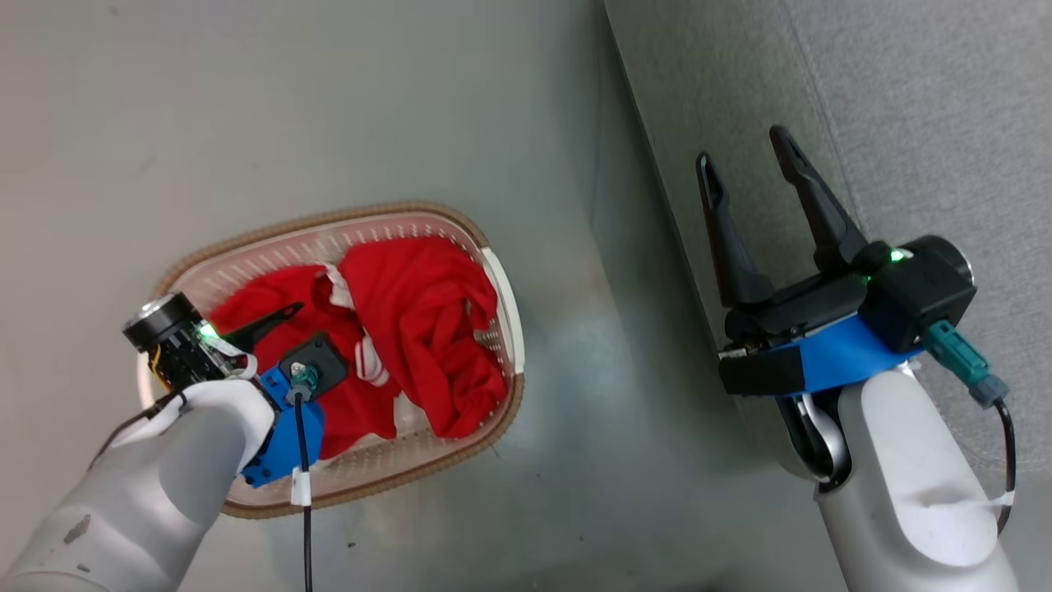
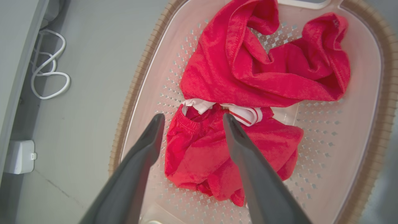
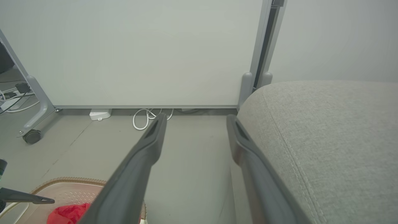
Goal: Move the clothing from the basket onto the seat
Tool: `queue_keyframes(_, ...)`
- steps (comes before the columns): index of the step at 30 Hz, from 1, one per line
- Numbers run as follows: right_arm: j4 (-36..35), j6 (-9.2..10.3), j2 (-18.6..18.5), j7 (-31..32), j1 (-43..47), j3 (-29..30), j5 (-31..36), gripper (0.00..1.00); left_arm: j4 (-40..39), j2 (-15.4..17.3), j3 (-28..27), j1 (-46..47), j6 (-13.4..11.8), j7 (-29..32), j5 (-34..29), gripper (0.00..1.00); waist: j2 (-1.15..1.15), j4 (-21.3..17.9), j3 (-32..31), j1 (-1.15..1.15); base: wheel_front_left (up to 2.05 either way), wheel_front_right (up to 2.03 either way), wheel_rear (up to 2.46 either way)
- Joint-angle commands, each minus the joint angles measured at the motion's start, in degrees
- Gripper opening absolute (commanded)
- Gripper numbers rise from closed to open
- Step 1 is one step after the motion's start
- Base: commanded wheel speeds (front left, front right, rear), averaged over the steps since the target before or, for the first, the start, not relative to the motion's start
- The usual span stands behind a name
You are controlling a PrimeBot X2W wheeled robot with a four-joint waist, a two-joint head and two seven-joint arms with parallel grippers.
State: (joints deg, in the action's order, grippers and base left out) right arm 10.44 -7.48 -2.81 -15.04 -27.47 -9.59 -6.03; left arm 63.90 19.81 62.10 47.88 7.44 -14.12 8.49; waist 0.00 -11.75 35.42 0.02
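Observation:
The cream perforated basket [image 1: 503,288] with a brown rim stands on the floor, left of the grey seat [image 1: 929,123]. Two red garments with white striped trim lie crumpled inside: a larger one [image 2: 248,71] and a smaller one [image 2: 214,152]. My left gripper [image 2: 192,119] hangs open just above the smaller garment, its tips over the white trim, holding nothing. In the head view the left gripper [image 1: 279,321] is over the basket's left half. My right gripper [image 1: 752,168] is open and empty, hovering at the seat's [image 3: 326,140] front edge, apart from the basket [image 3: 71,186].
A looped white cable [image 2: 46,71] and a small white box [image 2: 18,157] lie on the grey floor beside the basket. Past them stands a pale partition panel [image 3: 140,53] on a frame with a castor [image 3: 31,137]. Bare floor [image 1: 625,427] separates basket and seat.

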Motion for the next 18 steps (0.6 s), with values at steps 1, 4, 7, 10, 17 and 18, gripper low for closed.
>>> queue_keyframes(1,-0.27,-0.03,-0.13,-0.22,-1.25,-0.16,-0.12,1.0,0.46,0.45,1.13,1.28,0.01,0.45,0.61,1.0,0.0,-1.62,3.5,-0.02,0.0,0.0,0.0)
queue_keyframes(4,-0.71,-0.03,-0.14,-0.22,-2.66,-0.65,-0.15,1.0,1.49,1.12,6.06,3.26,0.01,1.55,2.89,1.0,0.0,-1.99,6.06,-0.02,0.0,0.0,0.0)
queue_keyframes(7,-1.24,-0.03,-0.14,-0.23,-3.9,-1.14,-0.1,1.0,1.85,1.88,9.4,4.93,0.01,2.94,4.22,1.0,0.0,-2.22,8.39,-0.02,0.0,0.0,0.0)
queue_keyframes(10,-1.67,-0.03,-0.13,-0.22,-5.16,-1.59,-0.14,1.0,1.69,2.3,10.75,6.16,0.01,4.49,4.69,1.0,0.0,-2.46,10.58,-0.02,0.0,0.0,0.0)
queue_keyframes(17,-2.61,-0.03,-0.14,-0.22,-7.65,-2.14,-0.71,1.0,1.16,3.23,11.38,6.83,0.02,8.58,4.18,1.0,0.0,-3.19,14.59,-0.02,0.0,0.0,0.0)
queue_keyframes(18,-2.75,-0.03,-0.14,-0.22,-7.97,-2.17,-0.74,1.0,1.05,3.5,11.4,7.05,0.02,9.06,3.9,1.0,0.0,-3.26,15.12,-0.02,0.0,0.0,0.0)
